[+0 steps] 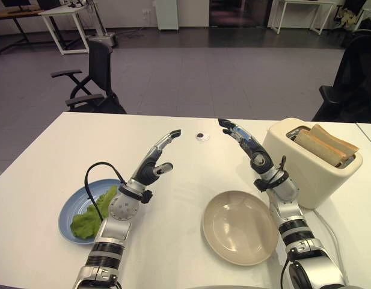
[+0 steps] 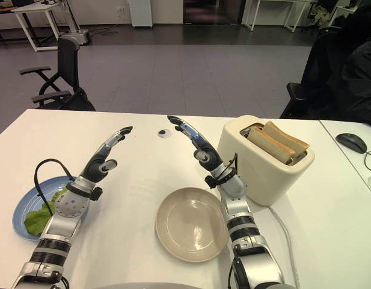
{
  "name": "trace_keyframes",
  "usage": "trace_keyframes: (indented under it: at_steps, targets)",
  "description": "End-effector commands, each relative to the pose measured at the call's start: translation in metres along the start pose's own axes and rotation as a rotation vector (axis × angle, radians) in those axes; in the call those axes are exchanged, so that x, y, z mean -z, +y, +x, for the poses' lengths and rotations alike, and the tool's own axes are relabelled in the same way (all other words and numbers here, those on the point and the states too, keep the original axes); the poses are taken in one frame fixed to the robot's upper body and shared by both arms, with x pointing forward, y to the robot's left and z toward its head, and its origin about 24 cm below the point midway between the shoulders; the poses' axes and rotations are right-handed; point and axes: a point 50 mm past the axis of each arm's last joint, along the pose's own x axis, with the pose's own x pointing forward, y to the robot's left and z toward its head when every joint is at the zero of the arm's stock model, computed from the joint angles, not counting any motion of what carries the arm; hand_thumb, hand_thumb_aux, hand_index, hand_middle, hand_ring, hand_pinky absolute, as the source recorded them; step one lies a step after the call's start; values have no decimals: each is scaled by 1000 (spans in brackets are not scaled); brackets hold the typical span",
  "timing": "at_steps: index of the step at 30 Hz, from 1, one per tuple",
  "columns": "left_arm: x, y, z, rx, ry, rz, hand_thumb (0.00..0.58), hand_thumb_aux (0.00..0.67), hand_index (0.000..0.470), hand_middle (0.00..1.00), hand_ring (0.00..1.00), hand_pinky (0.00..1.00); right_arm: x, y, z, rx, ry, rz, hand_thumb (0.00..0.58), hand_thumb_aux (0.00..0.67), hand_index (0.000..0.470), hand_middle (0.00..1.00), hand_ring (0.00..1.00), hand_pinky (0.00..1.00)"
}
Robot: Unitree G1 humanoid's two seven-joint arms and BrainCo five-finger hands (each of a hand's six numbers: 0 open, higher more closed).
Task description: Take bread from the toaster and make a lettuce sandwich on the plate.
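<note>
Mid-frame, left hand point(image 1: 154, 162) and right hand point(image 1: 248, 146), fingers outstretched, holding nothing. Bread point(image 1: 327, 146), apparently two slices, in toaster point(image 1: 305, 177) at right; beige plate point(image 1: 239, 229) lower centre; lettuce point(image 1: 89, 220) on blue dish point(image 1: 67, 209) lower left.

The right hand point(image 1: 248, 147), fingers outstretched, hangs just left of the toaster point(image 1: 305, 177). The bread point(image 1: 326, 144) sticks up from the slots, open from above. A plate point(image 1: 233, 232) lies below its wrist. Bare table point(image 1: 185, 174) separates it from the left hand point(image 1: 150, 168); a small disc point(image 1: 202, 136) lies beyond the fingertips. By the left wrist sit a blue plate point(image 1: 68, 208) and a looping cable point(image 1: 92, 174).
</note>
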Motion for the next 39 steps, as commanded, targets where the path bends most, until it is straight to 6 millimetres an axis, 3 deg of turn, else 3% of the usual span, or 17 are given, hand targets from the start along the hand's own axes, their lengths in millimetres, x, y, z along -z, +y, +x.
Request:
trace_keyframes:
  at_steps: [1, 10, 12, 14, 17, 20, 22, 25, 28, 33, 36, 37, 39]
  targets:
    - [0, -3, 3, 22, -1, 5, 0, 0, 0, 0, 0, 0, 0, 1, -1, -11, 4, -6, 0, 0, 0, 0, 0, 0]
    - [1, -3, 4, 19, -1, 0, 0, 0, 0, 0, 0, 0, 0, 2, 0, -17, 3, -11, 0, 0, 0, 0, 0, 0]
    - [1, -3, 5, 20, -2, -1, 0, 0, 0, 0, 0, 0, -13, -5, 1, -8, -52, -45, 0, 0, 0, 0, 0, 0]
    - [0, -3, 6, 21, -5, -3, 0, 0, 0, 0, 0, 0, -51, -30, 2, 39, -188, -101, 0, 0, 0, 0, 0, 0]
    - [0, -4, 7, 21, -6, -6, 0, 0, 0, 0, 0, 0, -112, -83, -5, 132, -284, -220, 0, 0, 0, 0, 0, 0]
    - [1, -7, 11, 29, -7, -15, 0, 0, 0, 0, 0, 0, -164, -139, -28, 274, -238, -308, 0, 0, 0, 0, 0, 0]
    - [2, -9, 13, 33, -6, -18, 0, 0, 0, 0, 0, 0, -176, -162, -44, 321, -111, -441, 0, 0, 0, 0, 0, 0]
    - [2, -10, 14, 36, -8, -17, 0, 0, 0, 0, 0, 0, -140, -184, -67, 274, 338, -764, 0, 0, 0, 0, 0, 0]
    - [2, -9, 16, 40, -14, -16, 0, 0, 0, 0, 0, 0, -117, -194, -102, 184, 655, -908, 0, 0, 0, 0, 0, 0]
    - [1, -11, 17, 51, -21, -15, 0, 0, 0, 0, 0, 0, -97, -208, -138, 184, 914, -962, 0, 0, 0, 0, 0, 0]
    - [0, -11, 18, 56, -26, -15, 0, 0, 0, 0, 0, 0, -77, -204, -153, 127, 1013, -924, 0, 0, 0, 0, 0, 0]
    - [0, -11, 18, 57, -26, -15, 0, 0, 0, 0, 0, 0, -72, -202, -154, 111, 1020, -906, 49, 29, 20, 0, 0, 0]
    - [0, -11, 18, 57, -26, -14, 0, 0, 0, 0, 0, 0, -68, -199, -152, 91, 1010, -884, 392, 289, 203, 0, 0, 0]
